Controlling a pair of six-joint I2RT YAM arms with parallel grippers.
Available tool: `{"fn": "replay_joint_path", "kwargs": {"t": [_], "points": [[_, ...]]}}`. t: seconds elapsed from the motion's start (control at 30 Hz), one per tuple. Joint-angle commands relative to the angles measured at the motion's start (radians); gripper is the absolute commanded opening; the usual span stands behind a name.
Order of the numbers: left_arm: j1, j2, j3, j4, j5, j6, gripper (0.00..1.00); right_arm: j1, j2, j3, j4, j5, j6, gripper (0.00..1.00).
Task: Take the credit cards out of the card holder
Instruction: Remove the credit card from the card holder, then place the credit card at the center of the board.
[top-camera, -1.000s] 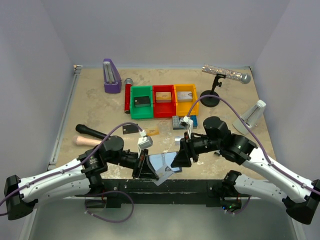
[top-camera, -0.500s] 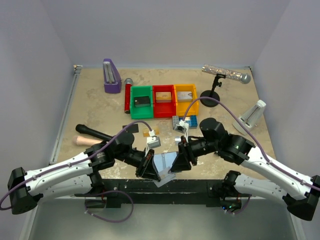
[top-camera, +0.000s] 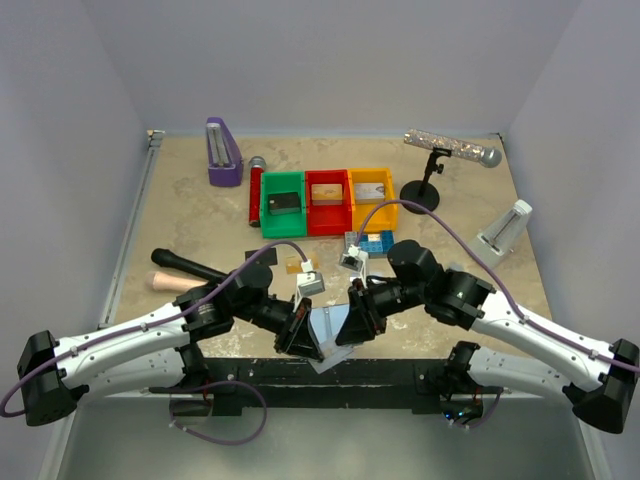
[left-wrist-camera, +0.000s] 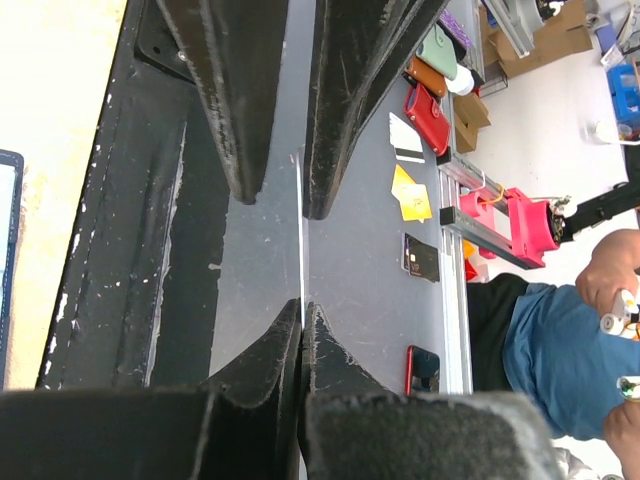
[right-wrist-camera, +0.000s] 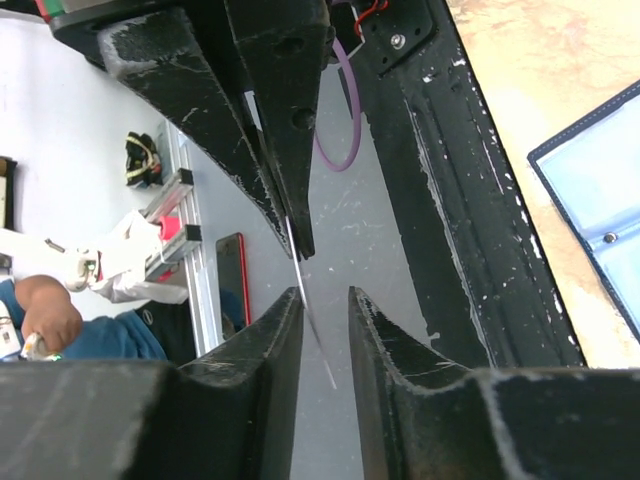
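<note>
The navy card holder (top-camera: 326, 321) lies open at the table's front edge, pale inner pockets up; it also shows in the right wrist view (right-wrist-camera: 600, 215). My left gripper (top-camera: 312, 340) is shut on a silvery grey card (top-camera: 326, 354), seen edge-on in the left wrist view (left-wrist-camera: 301, 230) between its shut jaws (left-wrist-camera: 302, 305). My right gripper (top-camera: 342, 332) faces it with its jaws open (right-wrist-camera: 325, 292), one on each side of the card's edge (right-wrist-camera: 312, 322). A black card (top-camera: 262, 258) and a gold-tan card (top-camera: 301, 265) lie on the table behind the left arm.
Green (top-camera: 283, 203), red (top-camera: 326, 201) and orange (top-camera: 372, 198) bins stand mid-table, each with a card-like item inside. A blue studded plate (top-camera: 371, 245), a black-handled tool (top-camera: 183, 265), a purple object (top-camera: 223, 152), a microphone stand (top-camera: 430, 180) and a white stand (top-camera: 505, 231) lie around.
My left gripper stayed nearly in place with the grey card. My right gripper moved left to meet it, and its open jaws now stand on either side of the card.
</note>
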Motion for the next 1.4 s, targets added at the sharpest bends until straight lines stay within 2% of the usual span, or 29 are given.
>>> {"fn": "replay_joint_path", "kwargs": {"t": [0.0, 0.17, 0.3, 0.4, 0.43, 0.5, 0.53, 0.57, 0.67, 0.8, 0.9, 1.0, 1.37], "points": [[0.002, -0.011, 0.019, 0.041, -0.002, 0.000, 0.00, 0.007, -0.006, 0.002, 0.052, -0.021, 0.011, 0.27], [0.002, -0.020, 0.016, 0.033, -0.012, 0.006, 0.00, 0.007, -0.006, -0.004, 0.058, -0.027, 0.011, 0.16], [0.002, -0.028, 0.014, 0.021, -0.044, 0.010, 0.00, 0.005, -0.020, -0.012, 0.061, -0.040, 0.014, 0.00], [0.004, -0.062, 0.016, -0.022, -0.131, 0.026, 0.37, 0.007, -0.035, -0.020, 0.049, -0.027, 0.020, 0.00], [0.004, -0.072, 0.017, -0.037, -0.166, 0.026, 0.46, 0.007, -0.038, -0.021, 0.039, -0.015, 0.028, 0.00], [0.010, -0.106, 0.022, -0.091, -0.252, 0.036, 0.56, 0.001, -0.044, -0.026, 0.007, 0.046, 0.040, 0.00], [0.011, -0.131, 0.031, -0.144, -0.321, 0.052, 0.67, -0.010, -0.046, -0.029, -0.008, 0.068, 0.045, 0.00], [0.013, -0.160, 0.039, -0.197, -0.397, 0.061, 0.70, -0.028, -0.046, -0.035, -0.023, 0.080, 0.049, 0.00], [0.021, -0.272, 0.007, -0.283, -0.603, 0.047, 0.71, -0.139, -0.060, -0.090, -0.033, 0.105, 0.071, 0.00], [0.036, -0.379, -0.019, -0.332, -0.774, -0.012, 0.71, -0.313, -0.066, -0.130, -0.063, 0.205, 0.066, 0.00], [0.036, -0.404, -0.044, -0.318, -0.800, -0.043, 0.70, -0.406, -0.023, -0.129, -0.079, 0.325, 0.036, 0.00], [0.036, -0.401, -0.059, -0.311, -0.805, -0.066, 0.69, -0.453, 0.040, -0.142, -0.035, 0.358, 0.025, 0.00], [0.036, -0.444, -0.116, -0.301, -0.840, -0.095, 0.67, -0.513, 0.215, -0.150, 0.013, 0.464, -0.018, 0.00]]}}
